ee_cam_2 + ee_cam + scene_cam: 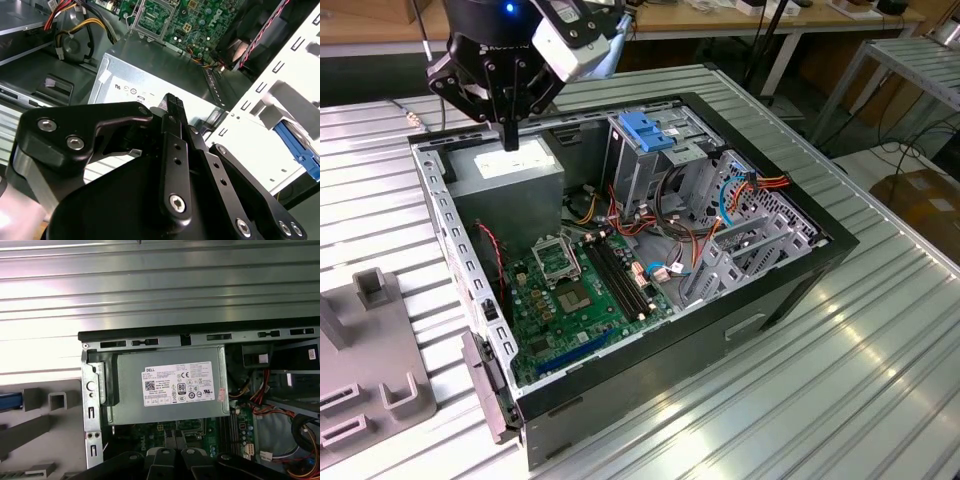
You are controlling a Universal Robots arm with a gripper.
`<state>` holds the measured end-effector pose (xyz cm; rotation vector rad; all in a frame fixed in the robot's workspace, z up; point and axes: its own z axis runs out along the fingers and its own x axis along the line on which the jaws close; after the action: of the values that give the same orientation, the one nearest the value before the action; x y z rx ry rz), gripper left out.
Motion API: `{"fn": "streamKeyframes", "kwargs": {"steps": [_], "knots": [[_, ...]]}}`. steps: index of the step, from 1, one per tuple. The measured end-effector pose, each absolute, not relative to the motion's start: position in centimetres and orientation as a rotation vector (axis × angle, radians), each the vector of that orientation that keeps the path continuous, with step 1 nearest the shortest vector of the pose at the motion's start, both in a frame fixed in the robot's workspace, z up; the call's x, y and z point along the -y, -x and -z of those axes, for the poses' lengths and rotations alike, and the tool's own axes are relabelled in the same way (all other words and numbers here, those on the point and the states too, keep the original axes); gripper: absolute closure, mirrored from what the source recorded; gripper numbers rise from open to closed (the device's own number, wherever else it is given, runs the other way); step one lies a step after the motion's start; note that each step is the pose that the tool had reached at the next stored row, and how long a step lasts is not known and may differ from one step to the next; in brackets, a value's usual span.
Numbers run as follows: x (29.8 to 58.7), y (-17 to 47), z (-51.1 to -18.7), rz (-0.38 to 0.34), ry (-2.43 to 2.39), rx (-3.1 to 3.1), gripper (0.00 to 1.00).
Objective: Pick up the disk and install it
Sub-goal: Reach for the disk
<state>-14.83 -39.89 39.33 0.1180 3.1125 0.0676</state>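
At the exterior view's left, a grey holder (pixel 365 345) with upright blocks is seen on the ribbed metal table (pixel 880 350). In the first wrist view, a blue strip of the disk (pixel 10 401) is seen at that holder, just beside its blocks. The disk is outside the computer case (pixel 800 280) and well apart from the tool.

In the upper left of the exterior view, the tool (pixel 510 138) is hung over the open case. Its fingers are brought together and nothing is held between them. Its tips are placed just above the grey box (pixel 515 170) with the white label; whether they touch it cannot be told.

Lower, near the middle, the green circuit board (pixel 570 290) is laid bare inside the case. Toward the exterior view's right, a metal cage (pixel 645 130) with a blue latch is stood upright, and red and orange wires (pixel 770 183) are seen beyond it.
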Motion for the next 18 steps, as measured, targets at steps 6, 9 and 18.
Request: {"fn": "streamKeyframes", "kwargs": {"steps": [6, 9, 18], "knots": [[39.89, 15.09, -39.33, -0.068, -0.118, -3.112, 0.9], [39.89, 15.19, -39.33, -0.068, -0.118, -3.113, 0.9], [39.89, 15.56, -39.33, -0.068, -0.118, -3.113, 0.9]]}}
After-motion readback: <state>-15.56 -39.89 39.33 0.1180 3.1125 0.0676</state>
